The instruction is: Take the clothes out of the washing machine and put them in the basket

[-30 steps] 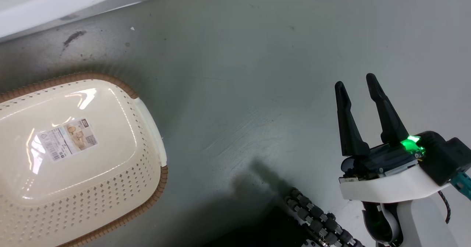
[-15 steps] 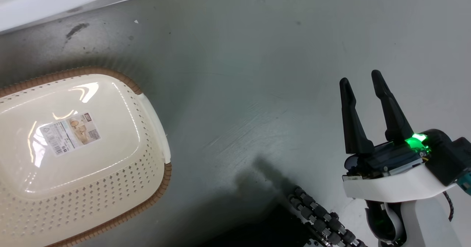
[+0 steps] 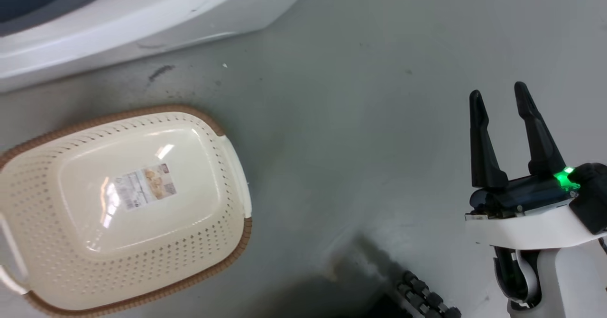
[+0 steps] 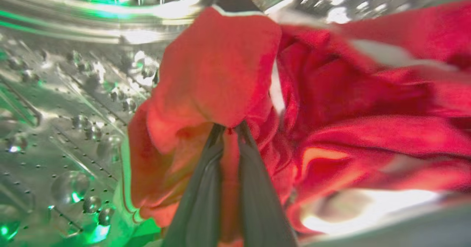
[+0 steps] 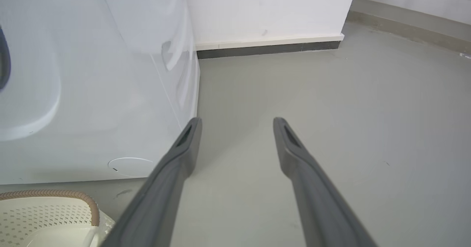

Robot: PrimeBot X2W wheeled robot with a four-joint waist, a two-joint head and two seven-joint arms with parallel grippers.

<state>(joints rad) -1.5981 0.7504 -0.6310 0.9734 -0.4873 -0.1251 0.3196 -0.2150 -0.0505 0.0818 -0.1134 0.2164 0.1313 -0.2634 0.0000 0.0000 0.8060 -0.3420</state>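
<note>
The head camera has turned in the last second. More of the washing machine (image 3: 142, 10) now shows at the top of its view, and the basket (image 3: 244, 242) is seen almost whole. The things themselves have not moved; only the view has shifted.

The basket stands on the floor (image 3: 355, 142), well to the left of the right hand (image 3: 497, 91), and it is empty. The right hand is wide open, holds nothing, and hangs above the bare floor as it did before.

The left hand (image 4: 229, 126) is inside the steel drum (image 4: 73, 103). Its two fingers are pressed nearly together, with a fold of the red clothes (image 4: 220, 63) between them, so I judge that it grips the fabric. The rest of the clothes lies to the right of this hand, against the drum wall.

I think the step in hand is the pulling out. The turn of the head toward the machine and basket probably prepares the carrying. Nothing is in the basket yet, so the task is at an early stage.
</note>
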